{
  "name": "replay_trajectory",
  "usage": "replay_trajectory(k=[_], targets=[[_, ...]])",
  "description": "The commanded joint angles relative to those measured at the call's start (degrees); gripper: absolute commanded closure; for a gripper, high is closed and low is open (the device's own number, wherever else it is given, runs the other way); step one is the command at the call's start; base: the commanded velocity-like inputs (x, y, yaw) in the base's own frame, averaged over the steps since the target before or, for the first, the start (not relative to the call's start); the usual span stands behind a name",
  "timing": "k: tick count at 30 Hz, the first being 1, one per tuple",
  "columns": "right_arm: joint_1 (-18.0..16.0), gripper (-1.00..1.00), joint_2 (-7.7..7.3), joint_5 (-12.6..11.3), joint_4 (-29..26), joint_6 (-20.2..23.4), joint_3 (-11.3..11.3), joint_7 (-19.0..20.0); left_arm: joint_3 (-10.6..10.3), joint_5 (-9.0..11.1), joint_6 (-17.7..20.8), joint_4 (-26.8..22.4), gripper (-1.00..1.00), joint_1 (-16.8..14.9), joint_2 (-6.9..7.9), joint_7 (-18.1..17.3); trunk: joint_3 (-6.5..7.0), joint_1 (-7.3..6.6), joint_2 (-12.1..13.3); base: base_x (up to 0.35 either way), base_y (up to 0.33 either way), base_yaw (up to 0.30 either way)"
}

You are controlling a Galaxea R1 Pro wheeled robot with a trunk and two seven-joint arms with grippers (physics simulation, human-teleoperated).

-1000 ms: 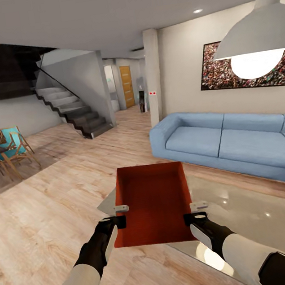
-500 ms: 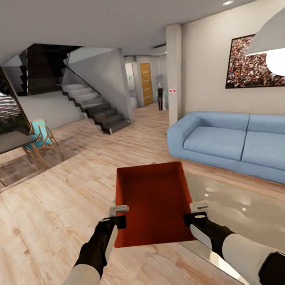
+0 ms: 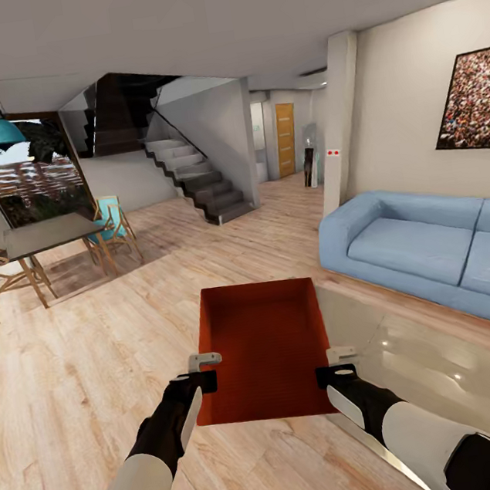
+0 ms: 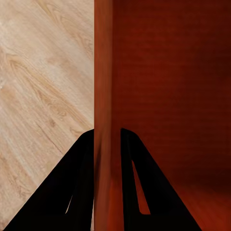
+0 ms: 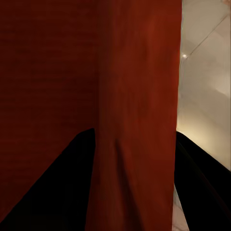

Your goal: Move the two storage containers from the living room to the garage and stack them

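1. Living room, head view: light wood-plank floor (image 3: 74, 362), blue sofa (image 3: 424, 247) at right, glass coffee table (image 3: 435, 374) below it, dark staircase (image 3: 197, 178) at the back, orange-brown door (image 3: 286, 139) down the corridor. Dining table (image 3: 45, 236) with wooden chairs at left, teal pendant lamp (image 3: 4, 131) above it, framed picture (image 3: 478, 99) on the right wall.
2. Storage container (image 3: 263, 347): one red-orange open bin, held level in front of the robot, above the floor and overlapping the coffee table's near corner. Inside is bare.
3. Arms: both reach forward, roughly parallel and symmetric, white forearms, black wrists, one on each long side of the bin near its close end.
4. Left gripper (image 3: 205, 369): clamped on the bin's left wall. Left wrist view gives what the head view can't: the wall (image 4: 103, 96) runs between the two black fingers (image 4: 139, 183), one outside over the wood floor, one inside the bin.
5. Right gripper (image 3: 341, 364): clamped on the right wall. Right wrist view shows the wall (image 5: 139, 106) between the fingers (image 5: 57, 183), wider apart than the left pair, with the glossy table surface (image 5: 202, 96) on the outer side.
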Motion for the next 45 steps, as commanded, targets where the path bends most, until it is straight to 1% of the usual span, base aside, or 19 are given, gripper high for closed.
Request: replay_trajectory(k=[1,45], targets=[[0.0,1.0,-0.05,0.6,-0.1,0.5,0.2,-1.3,1.5,-2.2,0.5,-0.2,1.0,-0.1,-0.03,1.1,-0.13,0.04,-0.1,0.0,0.0,0.28],[0.0,1.0,0.04,0.6,-0.1,0.5,0.2,-1.2,1.5,-2.3,0.5,-0.2,1.0,-0.1,-0.04,1.0,-0.13,0.04,-0.1,0.0,0.0,0.282]])
